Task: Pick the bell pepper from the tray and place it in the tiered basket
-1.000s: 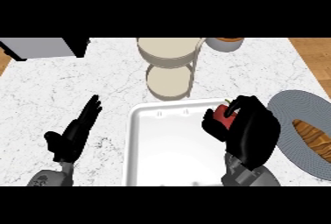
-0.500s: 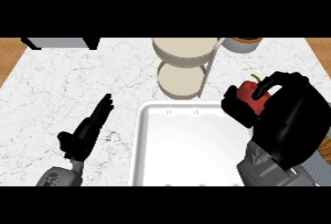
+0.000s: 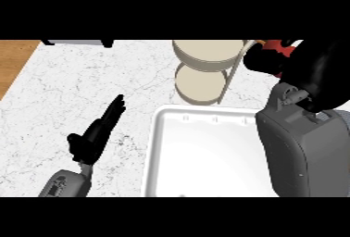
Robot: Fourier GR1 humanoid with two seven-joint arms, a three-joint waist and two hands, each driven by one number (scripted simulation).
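Note:
The red bell pepper [image 3: 279, 46] shows as a small patch at the top right, held up off the counter with my right hand [image 3: 311, 65] curled round it and hiding most of it. It hangs just right of the tiered basket's upper beige tier [image 3: 207, 54]; the lower tier [image 3: 198, 84] lies below it. The white tray [image 3: 205, 157] sits under my right forearm with nothing showing in its visible part. My left hand [image 3: 96, 134] hovers open above the counter left of the tray, fingers straight.
The marble counter [image 3: 75, 88] spreads to the left, with a wooden strip [image 3: 12, 60] past its left edge. A dark object [image 3: 75, 42] sits at the back left edge.
My right hand has carried the pepper up and toward the back, from over the tray's back right corner to next to the basket's upper tier. The view has shifted. The left hand is still.

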